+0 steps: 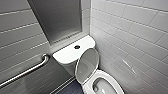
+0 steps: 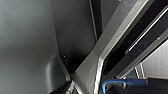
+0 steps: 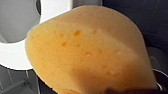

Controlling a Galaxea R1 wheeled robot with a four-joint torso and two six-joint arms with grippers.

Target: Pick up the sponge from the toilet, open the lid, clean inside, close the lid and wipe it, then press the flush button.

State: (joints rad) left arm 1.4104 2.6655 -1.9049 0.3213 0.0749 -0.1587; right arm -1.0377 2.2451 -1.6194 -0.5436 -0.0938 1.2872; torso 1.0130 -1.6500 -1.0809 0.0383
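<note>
Metal grab bar [image 1: 25, 72], white tiled wall [image 1: 130, 32]

The robot's left arm [image 2: 75, 30] is matte dark grey, with a black plate [image 2: 120, 55], a paler angled bar [image 2: 100, 57] and a looping blue cable [image 2: 108, 83].

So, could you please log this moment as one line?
lid up | sponge near seat, right wrist view | button on tank

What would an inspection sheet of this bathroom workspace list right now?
surface: white tank top with the flush button in its middle.
job's things: toilet with lid raised; orange sponge close before the right wrist camera, seat behind it.
clutter: nothing seen.
tools: open or shut cannot be told.
cables: blue cable by the left arm.
surroundings: tiled walls, metal grab bar, dark floor.
</note>
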